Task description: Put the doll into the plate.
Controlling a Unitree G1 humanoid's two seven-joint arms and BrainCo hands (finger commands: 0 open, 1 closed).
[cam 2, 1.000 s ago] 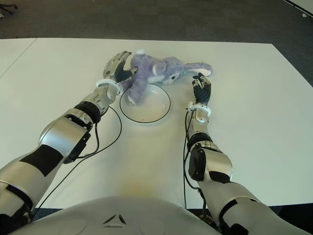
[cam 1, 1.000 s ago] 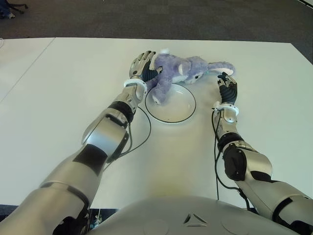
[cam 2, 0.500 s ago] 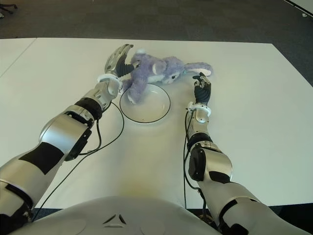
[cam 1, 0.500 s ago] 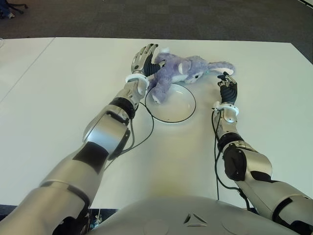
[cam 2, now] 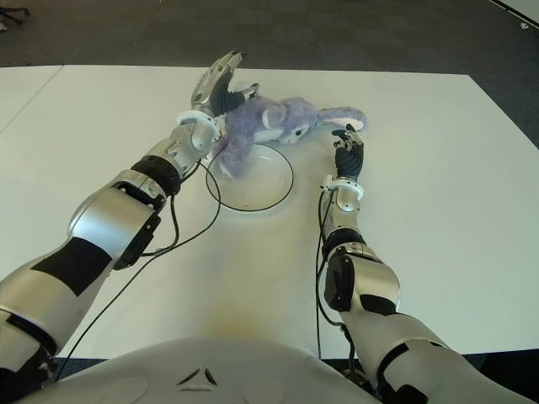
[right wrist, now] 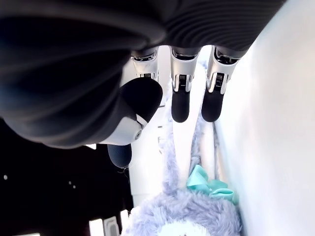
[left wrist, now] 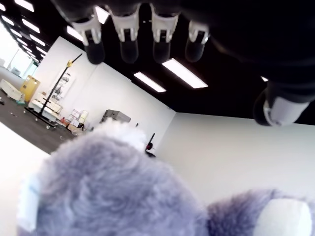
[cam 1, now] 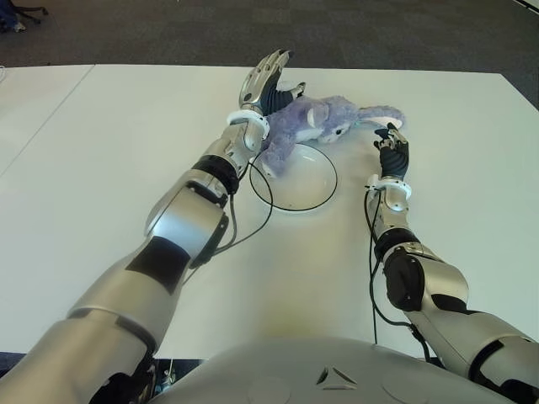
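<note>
A smooth white worktop [cam 1: 101, 168] carries everything, and nearest on it sits the plate [cam 1: 294, 178], a shallow round white dish with a thin dark rim; a black cable [cam 1: 253, 229] loops beside its left edge. The doll [cam 1: 313, 120], a fuzzy lavender plush animal with a pale muzzle, long floppy ears and a mint-green ribbon bow, lies sprawled across the plate's far rim: one soft leg hangs down into the dish while the body and head rest on the worktop beyond it. To the right of the plate, the right hand [cam 1: 392, 150] shows just beside the doll's ear tips, its dark ribbed fingers [right wrist: 179, 104] partly curled and holding nothing. Farther back, the left hand [cam 1: 266, 82] is raised over the doll's left side, its metallic fingers [left wrist: 129, 49] spread wide and straight, grasping nothing, with plush fur close beneath the palm.
</note>
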